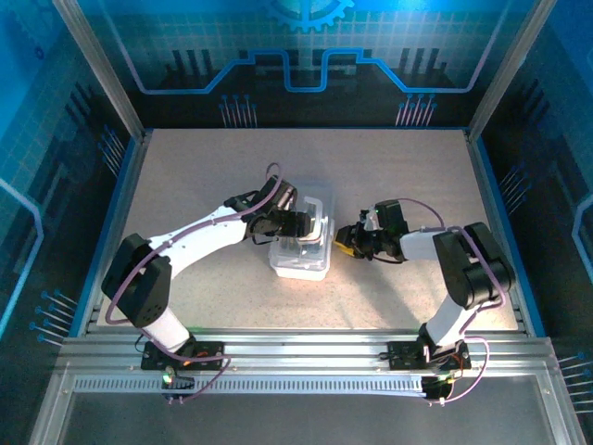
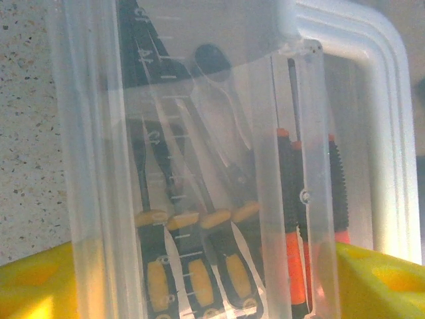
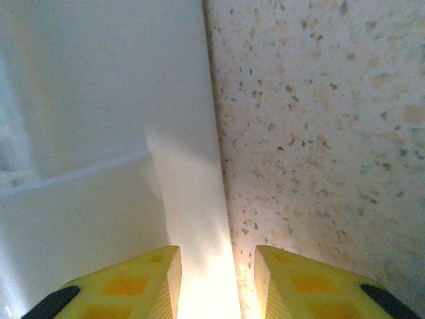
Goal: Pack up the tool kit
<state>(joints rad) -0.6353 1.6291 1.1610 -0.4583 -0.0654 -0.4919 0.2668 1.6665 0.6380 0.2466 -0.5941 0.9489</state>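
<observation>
The tool kit's translucent case [image 1: 301, 264] lies mid-table. Through its plastic [image 2: 86, 100] I see several screwdrivers: black ones with yellow inlays [image 2: 192, 272] side by side, and black and orange-red ones [image 2: 295, 266] to their right. My left gripper [image 1: 298, 225] is over the case, its yellow fingers [image 2: 33, 289] set wide. My right gripper [image 1: 345, 239] is at the case's right edge. Its jaws [image 3: 217, 256] sit partly closed, with a white strip of the case wall [image 3: 192, 199] running between them.
A thick white rounded rim [image 2: 382, 100] curves past the right side of the case. Speckled beige tabletop [image 1: 204, 167] lies all round the case, fenced by a metal frame [image 1: 120, 102] and blue walls. Bare table [image 3: 332, 133] lies just beside the right gripper's outer finger.
</observation>
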